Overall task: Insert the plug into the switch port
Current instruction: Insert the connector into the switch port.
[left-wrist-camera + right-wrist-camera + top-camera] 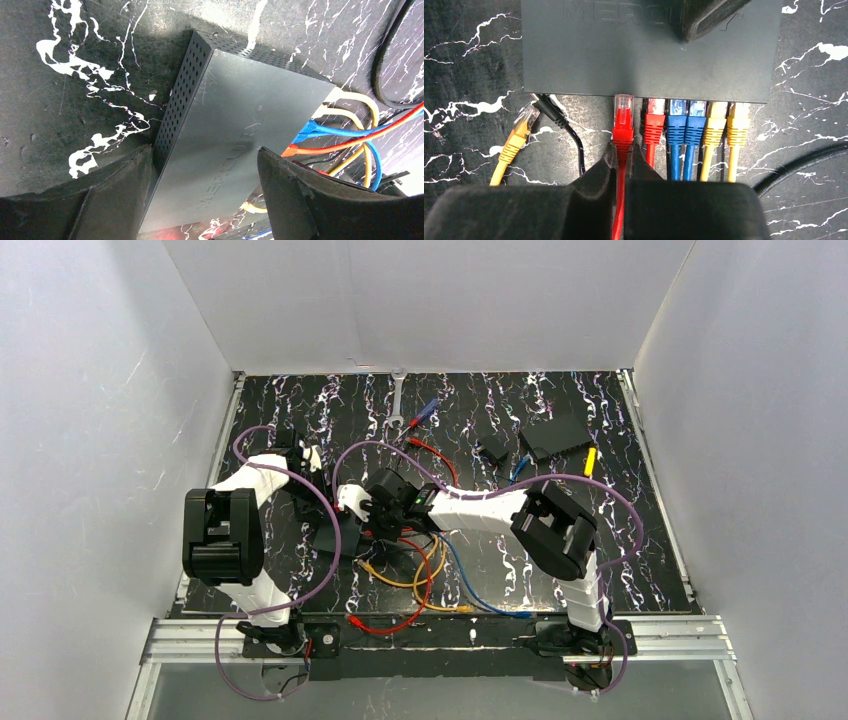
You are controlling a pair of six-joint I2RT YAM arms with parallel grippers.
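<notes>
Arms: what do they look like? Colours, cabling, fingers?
Both alike: white link shells and boxy black joint housings on left arm and right arm. A purple cable loops along each. Left gripper and right gripper have matte-black wedge fingers tapering to the tips.

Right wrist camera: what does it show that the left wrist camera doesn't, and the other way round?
Only the right wrist view shows the right hand pinching the red plug at the socket edge of the switch. It sits beside five plugs already in, with a loose yellow plug lying to their left. Only the left wrist view shows the switch's perforated side and both left fingers, open and straddling the box. Both show the switch's flat lettered top and the coloured cables.
</notes>
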